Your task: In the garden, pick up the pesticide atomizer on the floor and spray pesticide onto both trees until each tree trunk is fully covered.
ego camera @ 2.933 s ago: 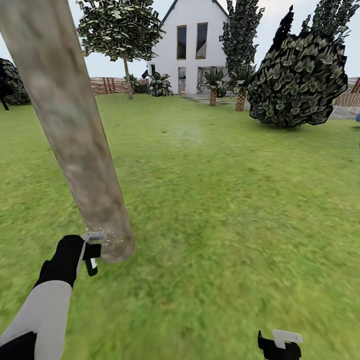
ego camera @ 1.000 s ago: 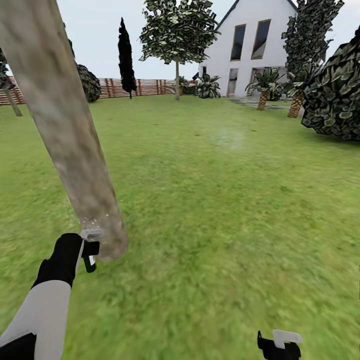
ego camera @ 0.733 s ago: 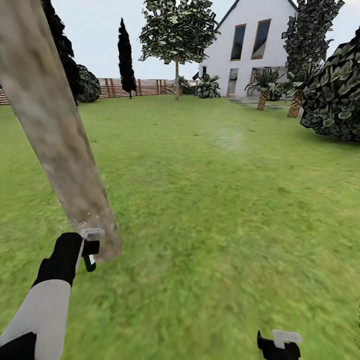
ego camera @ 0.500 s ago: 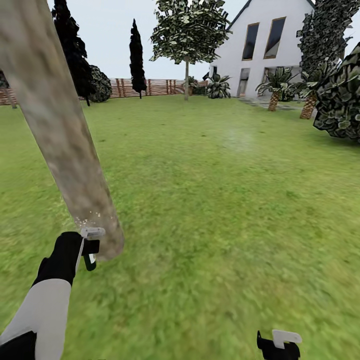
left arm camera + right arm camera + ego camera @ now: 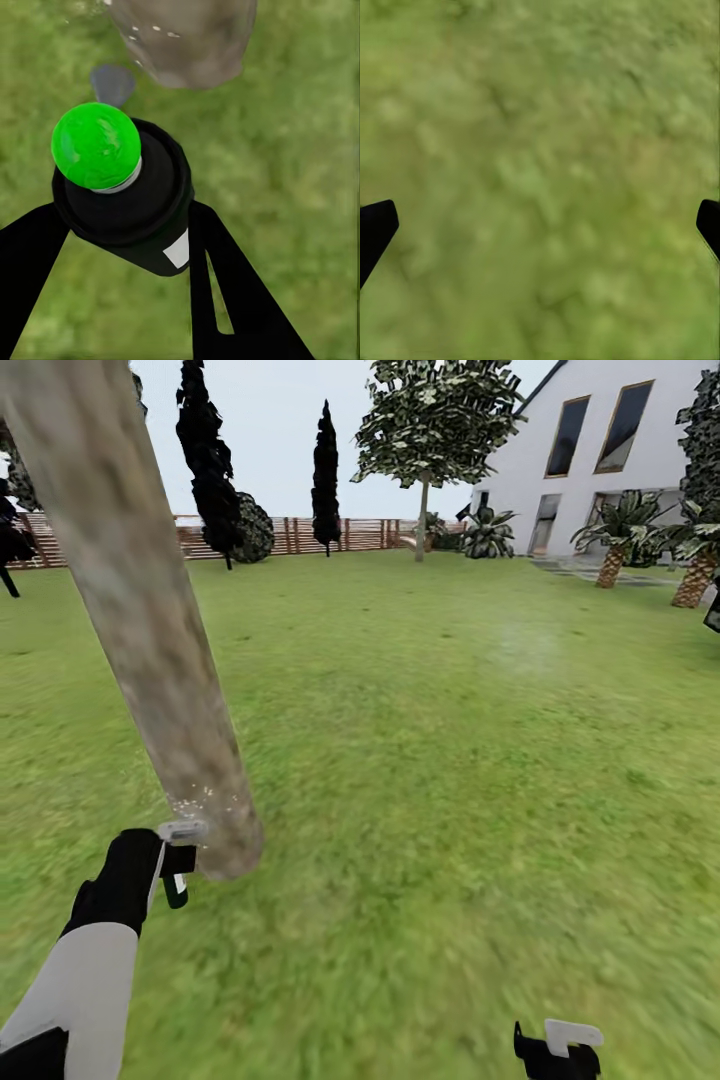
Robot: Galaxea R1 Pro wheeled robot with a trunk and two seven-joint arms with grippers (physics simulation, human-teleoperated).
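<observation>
Pesticide atomizer (image 5: 178, 865) position: held in the left gripper (image 5: 172, 860), low at the left of the head view, just beside the base of the tree trunk (image 5: 150, 620). In the left wrist view, the atomizer (image 5: 124, 199) sits between the two black fingers (image 5: 225, 292), with the jaws closed against its dark body. A bright green rounded part tops the body, and a small white label shows on its side. Its grey nozzle points toward the trunk (image 5: 187, 37). White specks dot the trunk surface close to the nozzle.

Tree trunk: thick, mottled grey-beige, leaning, standing on the lawn (image 5: 450, 760).

Right gripper (image 5: 558, 1050): low at the right edge of the head view, over grass. In the right wrist view, the two black fingertips (image 5: 375, 229) stand at opposite picture edges; jaws wide, holding nothing.

Background: brown slat fence (image 5: 330, 535), narrow black cypress-like trees (image 5: 325, 465), a leafy tree (image 5: 435, 420), a white house (image 5: 600, 450), short palms (image 5: 615, 535).
</observation>
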